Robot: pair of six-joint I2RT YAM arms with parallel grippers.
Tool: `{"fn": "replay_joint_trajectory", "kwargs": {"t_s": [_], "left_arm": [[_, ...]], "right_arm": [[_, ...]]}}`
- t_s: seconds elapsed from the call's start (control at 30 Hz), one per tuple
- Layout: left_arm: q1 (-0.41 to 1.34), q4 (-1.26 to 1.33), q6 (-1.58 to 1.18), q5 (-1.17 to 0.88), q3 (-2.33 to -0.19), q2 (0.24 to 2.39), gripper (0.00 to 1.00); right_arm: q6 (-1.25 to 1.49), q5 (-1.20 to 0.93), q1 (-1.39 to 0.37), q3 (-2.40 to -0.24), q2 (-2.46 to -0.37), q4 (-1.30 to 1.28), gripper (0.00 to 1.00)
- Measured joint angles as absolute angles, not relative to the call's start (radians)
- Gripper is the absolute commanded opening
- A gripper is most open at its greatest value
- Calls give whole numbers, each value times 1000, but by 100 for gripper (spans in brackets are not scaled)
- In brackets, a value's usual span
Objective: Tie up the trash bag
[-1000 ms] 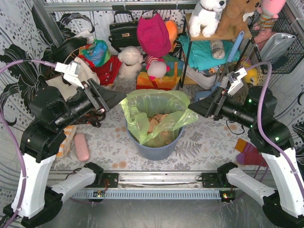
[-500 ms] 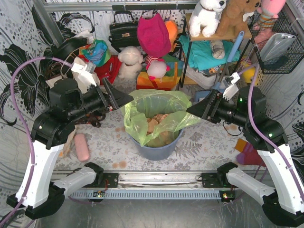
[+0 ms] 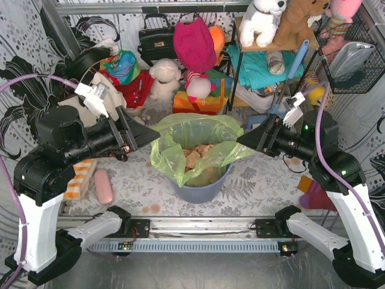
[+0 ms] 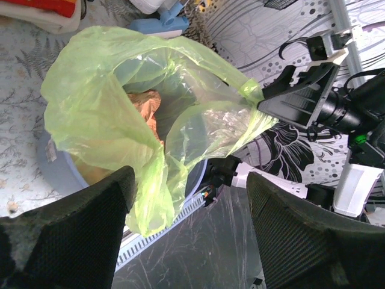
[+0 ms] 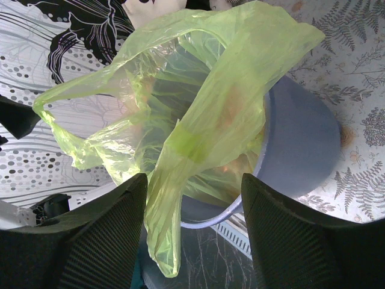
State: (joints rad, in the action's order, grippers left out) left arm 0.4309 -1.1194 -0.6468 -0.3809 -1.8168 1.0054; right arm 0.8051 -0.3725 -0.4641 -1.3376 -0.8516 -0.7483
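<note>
Since half a second ago the left arm has swung back toward the left edge of the top view. The left claw [image 3: 155, 135] has dropped a little and now points at the left rim of the trash bag [image 3: 171, 158]. The bag's left flap sags further out to the left, and the right arm has hardly shifted.

The bag sits in the blue-grey bin [image 3: 201, 191] at the centre of the patterned surface [image 3: 255, 180]. Its mouth is open and spread over the rim, with crumpled brown paper [image 3: 194, 158] showing inside. A pale sticker [image 4: 51, 153] on the bin wall appears only in the left wrist view, its print too small to read.

In that view the left claw's fingers [image 4: 72, 232] stand wide apart in the bottom corners. A fold of green film hangs in the gap, against the inner edge of the lower-left finger. At upper right of the same view, the tip of the right claw [image 4: 267, 105] meets a stretched corner of the bag.

The right wrist view shows that claw's own fingers [image 5: 307, 235] also well apart. A strip of film drops through the gap, close to the lower-left finger. Only this view shows the bin's outer wall from the right side, and the left claw's dark tip at mid-left just beside the bag's far corner
</note>
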Motion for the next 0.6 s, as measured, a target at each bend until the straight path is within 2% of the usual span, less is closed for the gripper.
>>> {"fn": "replay_joint_trajectory", "kwargs": {"t_s": [0.3,0.6], "left_arm": [[431,-1172,-630,-399,-1738,991,84],[431,-1073,-642,-480,-1578,970,73]], "right_arm": [[809,-369,-464,-1338,-842,-749,64],[816,-349,-464,-1338,-838,-749,64]]}}
